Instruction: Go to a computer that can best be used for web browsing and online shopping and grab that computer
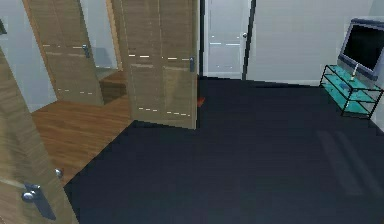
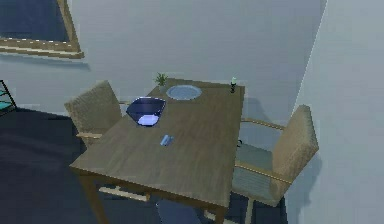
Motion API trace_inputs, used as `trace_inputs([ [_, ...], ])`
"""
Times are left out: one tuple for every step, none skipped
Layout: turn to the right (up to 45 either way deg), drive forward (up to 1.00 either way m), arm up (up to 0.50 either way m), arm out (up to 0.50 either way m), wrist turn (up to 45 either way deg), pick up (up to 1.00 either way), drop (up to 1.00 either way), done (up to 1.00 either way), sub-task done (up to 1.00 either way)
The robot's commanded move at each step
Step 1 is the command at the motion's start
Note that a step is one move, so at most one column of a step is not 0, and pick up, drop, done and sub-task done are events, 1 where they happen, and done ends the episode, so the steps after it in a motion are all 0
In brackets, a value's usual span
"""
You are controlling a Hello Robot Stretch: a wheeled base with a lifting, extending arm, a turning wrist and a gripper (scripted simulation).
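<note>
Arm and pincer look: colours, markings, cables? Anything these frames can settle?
Nothing on arm or pincer looks can be told here. The arm side view's lower middle has a wooden table with a blue bowl, a grey plate and two chairs beside it.

The open door near 12 o'clock in the forward view is light wood with clear grain and a soft sheen. Its handle looks like brushed metal. The plank floor at 9 o'clock is warm wood, and the dark floor looks matt. The stand at 3 o'clock has greenish glass shelves in a dark frame.

In the arm side view the table is matt, grained wood. The bowl is glossy, see-through blue. A chair at 9 o'clock and another chair at 3 o'clock, 2 in all, have tan cloth-like backs.
</note>
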Motion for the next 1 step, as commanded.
trace_inputs([
  [0.0, 0.00, 0.00, 0.38, 0.0, 0.00, 0.00, 0.00, 0.00],
])
